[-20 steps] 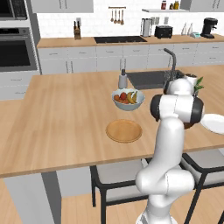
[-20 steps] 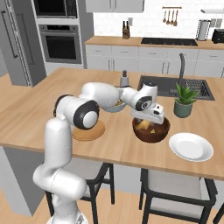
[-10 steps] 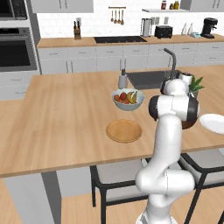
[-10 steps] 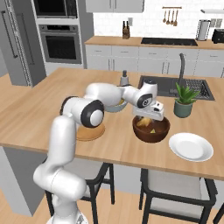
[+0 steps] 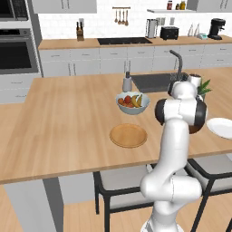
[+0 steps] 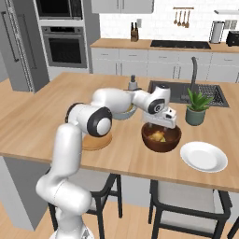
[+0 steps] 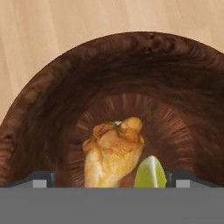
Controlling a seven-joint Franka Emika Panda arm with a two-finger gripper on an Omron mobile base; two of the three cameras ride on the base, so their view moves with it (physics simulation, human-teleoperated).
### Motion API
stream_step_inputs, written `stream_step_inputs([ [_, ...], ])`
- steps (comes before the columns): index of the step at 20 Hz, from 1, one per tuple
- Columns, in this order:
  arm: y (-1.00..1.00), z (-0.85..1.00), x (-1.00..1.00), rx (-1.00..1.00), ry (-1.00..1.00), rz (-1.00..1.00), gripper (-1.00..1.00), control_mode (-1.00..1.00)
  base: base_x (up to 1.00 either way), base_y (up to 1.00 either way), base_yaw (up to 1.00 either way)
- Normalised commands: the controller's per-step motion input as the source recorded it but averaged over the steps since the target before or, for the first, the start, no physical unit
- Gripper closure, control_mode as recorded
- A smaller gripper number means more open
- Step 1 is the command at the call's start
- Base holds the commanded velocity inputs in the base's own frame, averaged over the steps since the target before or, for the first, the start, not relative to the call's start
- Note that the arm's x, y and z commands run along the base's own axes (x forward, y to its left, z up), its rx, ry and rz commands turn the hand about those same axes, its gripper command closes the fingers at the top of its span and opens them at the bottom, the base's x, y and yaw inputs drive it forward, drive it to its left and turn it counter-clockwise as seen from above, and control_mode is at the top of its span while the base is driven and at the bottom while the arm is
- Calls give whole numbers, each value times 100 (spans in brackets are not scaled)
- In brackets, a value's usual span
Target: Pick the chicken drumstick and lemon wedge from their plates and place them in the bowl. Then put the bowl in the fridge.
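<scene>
Wooden island counter (image 6: 42, 126) carries the wooden bowl (image 6: 161, 138); above it the gripper (image 6: 161, 125) hangs spread wide, holding nothing. Inside lie the chicken drumstick (image 7: 113, 154), lengthwise toward the far rim, and the lemon wedge (image 7: 150, 173), touching it.

White glossy arm (image 6: 70, 154) – dark joints; rounded segs

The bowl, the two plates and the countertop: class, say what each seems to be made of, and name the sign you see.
The bowl looks like dark brown wood: rough grain rings on its inner wall. One plate looks like pale wood, matt and flat. The other plate looks like glossy white ceramic, though that could be plastic. The countertop looks like light wood with plank lines.
</scene>
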Motion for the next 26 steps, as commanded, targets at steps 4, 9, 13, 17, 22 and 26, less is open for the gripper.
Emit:
stream_step_inputs([
  [4, 36, 49, -95, 0, -6, 0, -100, -100, 0, 0, 0],
  [9, 79, 39, -42, -2, 1, 0, -100, -100, 0, 0, 0],
  [13, 46, -3, 28, -5, 12, 0, -100, -100, 0, 0, 0],
  [17, 21, -26, 42, -7, 16, 0, -100, -100, 0, 0, 0],
  [22, -14, -9, 37, -1, 6, 4, -100, -100, 0, 0, 0],
  [26, -15, -17, 21, 0, 5, 7, -100, -100, 0, 0, 0],
])
